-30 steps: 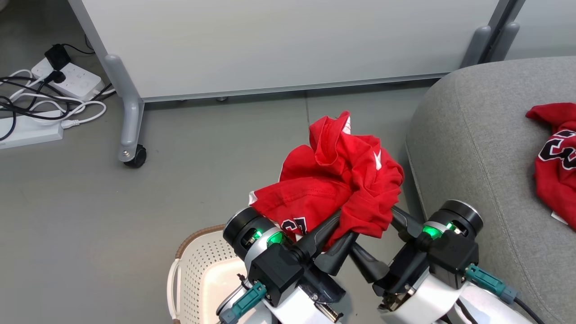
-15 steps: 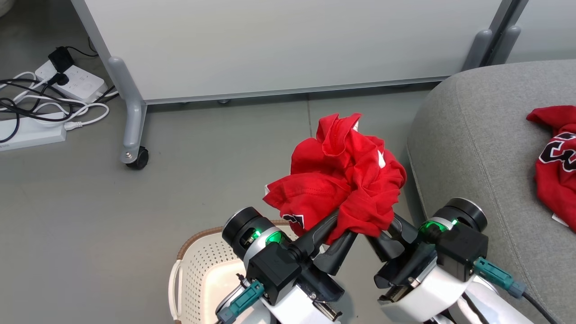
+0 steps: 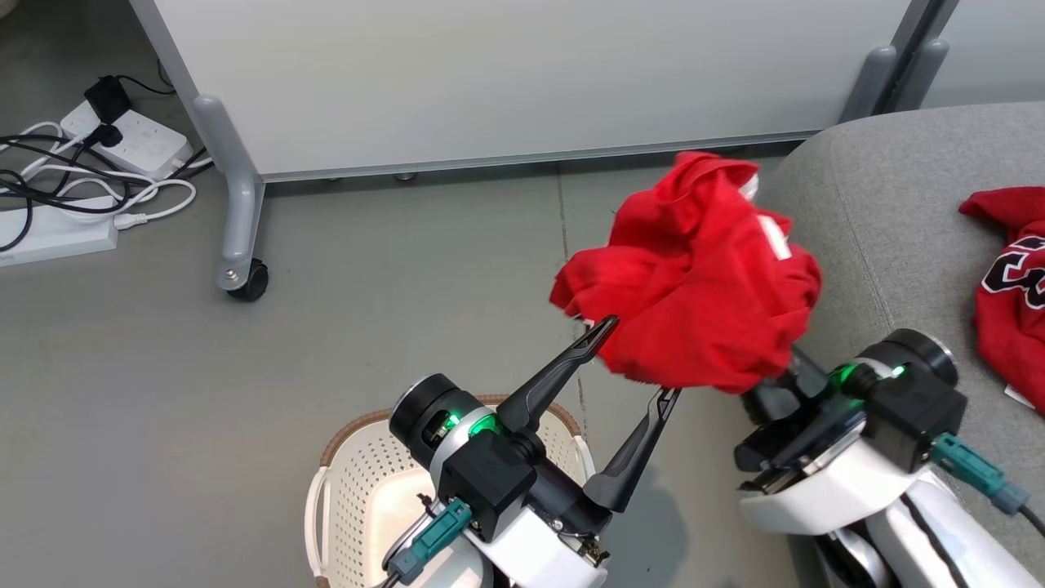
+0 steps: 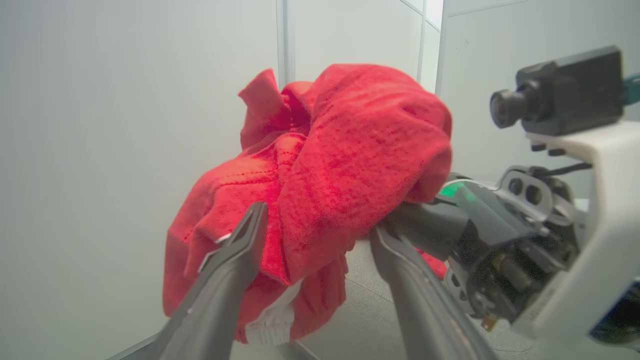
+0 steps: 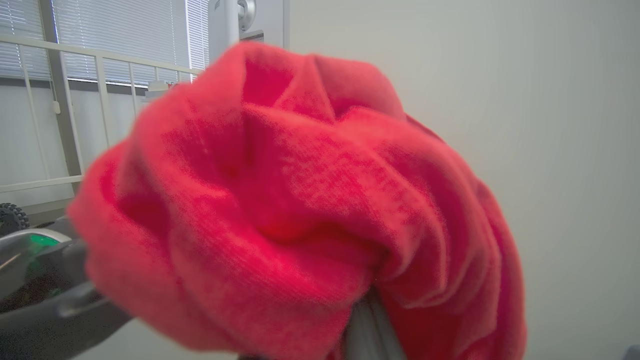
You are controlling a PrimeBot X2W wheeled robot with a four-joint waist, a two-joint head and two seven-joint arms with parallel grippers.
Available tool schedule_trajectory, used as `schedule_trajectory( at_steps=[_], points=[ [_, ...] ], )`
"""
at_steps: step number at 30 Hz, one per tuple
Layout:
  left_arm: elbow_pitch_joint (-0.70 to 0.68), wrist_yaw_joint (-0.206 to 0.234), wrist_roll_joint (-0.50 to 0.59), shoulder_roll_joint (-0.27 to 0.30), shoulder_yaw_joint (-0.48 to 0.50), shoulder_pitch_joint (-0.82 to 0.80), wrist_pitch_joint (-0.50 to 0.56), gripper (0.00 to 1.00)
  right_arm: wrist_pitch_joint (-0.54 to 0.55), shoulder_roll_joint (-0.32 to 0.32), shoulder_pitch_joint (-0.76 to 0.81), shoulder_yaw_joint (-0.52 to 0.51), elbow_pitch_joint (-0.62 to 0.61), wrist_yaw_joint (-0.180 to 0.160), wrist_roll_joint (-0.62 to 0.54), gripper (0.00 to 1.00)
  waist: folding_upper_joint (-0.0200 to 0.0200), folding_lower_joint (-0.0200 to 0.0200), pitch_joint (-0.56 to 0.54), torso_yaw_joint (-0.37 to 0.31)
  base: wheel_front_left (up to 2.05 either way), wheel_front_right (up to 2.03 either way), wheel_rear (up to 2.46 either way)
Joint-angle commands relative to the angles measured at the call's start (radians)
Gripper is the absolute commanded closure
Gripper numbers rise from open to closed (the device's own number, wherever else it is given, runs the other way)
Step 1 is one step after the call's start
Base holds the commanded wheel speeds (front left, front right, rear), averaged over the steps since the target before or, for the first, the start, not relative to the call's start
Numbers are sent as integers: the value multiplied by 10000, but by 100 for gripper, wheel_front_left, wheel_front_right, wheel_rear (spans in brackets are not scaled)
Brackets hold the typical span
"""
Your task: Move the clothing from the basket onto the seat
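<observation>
White partition point(image 3: 522, 73) w/ caster point(image 3: 247, 282); pwr strips point(image 3: 135, 139) + cables point(image 3: 49, 173) far L on grey floor point(image 3: 367, 286).

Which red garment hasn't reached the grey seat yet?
Start at the big grey seat on the right; at its left edge, in mid-air, hangs a bunched red garment. Unlike the red jersey lying flat on the seat with black-and-white numerals, it is balled up and carried by the right gripper.

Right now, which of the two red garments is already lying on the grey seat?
The jersey with black-and-white numerals, at the far right; the bunched garment is held by the right gripper.
</observation>
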Motion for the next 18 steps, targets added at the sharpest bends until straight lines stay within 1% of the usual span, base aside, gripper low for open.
schedule_trajectory(
  at_steps=[1, 12, 18],
  points=[
    [14, 45, 88, 37, 44, -110, 0, 0, -22, -82, 89, -225, 37, 2, -114, 100, 0, 0, 1, -8, 0, 0, 0],
    [302, -26, 176, 37, 182, 153, 0, 0, -20, -314, 564, -1852, 307, 2, -738, 100, 0, 0, 10, -128, 0, 0, 0],
    [696, -195, 342, 37, 190, 349, 0, 0, -20, -153, 1008, -2708, 600, 2, -910, 100, 0, 0, -25, -172, 0, 0, 0]
  ],
)
